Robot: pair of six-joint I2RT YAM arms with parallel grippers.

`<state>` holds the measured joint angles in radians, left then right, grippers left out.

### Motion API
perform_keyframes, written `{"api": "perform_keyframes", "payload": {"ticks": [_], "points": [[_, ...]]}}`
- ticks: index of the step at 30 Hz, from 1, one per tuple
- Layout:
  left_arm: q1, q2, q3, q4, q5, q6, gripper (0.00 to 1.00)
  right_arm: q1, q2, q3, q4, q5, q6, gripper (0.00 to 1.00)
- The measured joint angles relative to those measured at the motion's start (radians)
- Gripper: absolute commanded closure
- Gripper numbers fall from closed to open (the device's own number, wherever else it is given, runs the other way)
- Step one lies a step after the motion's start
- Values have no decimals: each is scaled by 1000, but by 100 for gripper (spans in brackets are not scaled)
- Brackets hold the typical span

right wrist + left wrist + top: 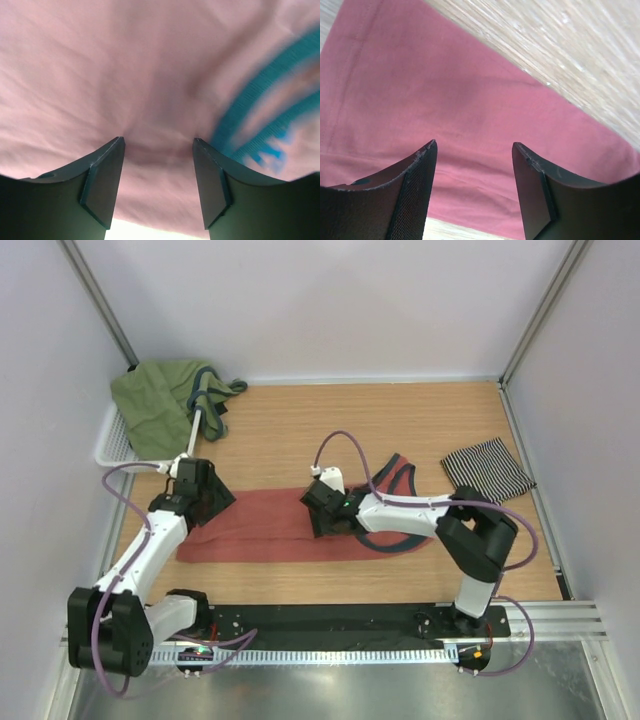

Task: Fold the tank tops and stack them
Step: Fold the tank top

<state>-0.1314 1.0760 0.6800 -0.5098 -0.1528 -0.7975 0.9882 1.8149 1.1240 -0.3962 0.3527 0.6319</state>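
Left end effector (474, 146) and right end effector (158, 141) both stand open, empty, over the red top (262, 528) spread mid-tabletop (300, 430); striped top (487, 470) lies folded far right.

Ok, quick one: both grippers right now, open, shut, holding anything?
Left gripper: open, nothing between its fingers, just above the red tank top.
Right gripper: open, empty, over the same top.
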Motion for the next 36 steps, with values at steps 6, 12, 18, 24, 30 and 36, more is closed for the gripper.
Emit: {"api": "perform_keyframes", "payload": {"ticks": [6, 12, 18, 24, 30, 36], "points": [[-5, 136, 21, 15, 7, 21, 39, -10, -269, -159, -92, 31, 84, 36], [-6, 221, 18, 47, 13, 29, 40, -121, -486, -324, -192, 46, 195, 29], [-6, 228, 9, 50, 14, 42, 40, -249, -600, -483, -263, 21, 271, 24], [-6, 204, 8, 51, 23, 43, 40, -375, -597, -534, -200, -37, 277, 39], [-9, 169, 8, 60, 26, 43, 40, -613, -438, -455, -91, -96, 171, 79], [-19, 174, 5, 66, 34, 47, 40, -778, -28, -15, -97, -132, 56, 62]]}}
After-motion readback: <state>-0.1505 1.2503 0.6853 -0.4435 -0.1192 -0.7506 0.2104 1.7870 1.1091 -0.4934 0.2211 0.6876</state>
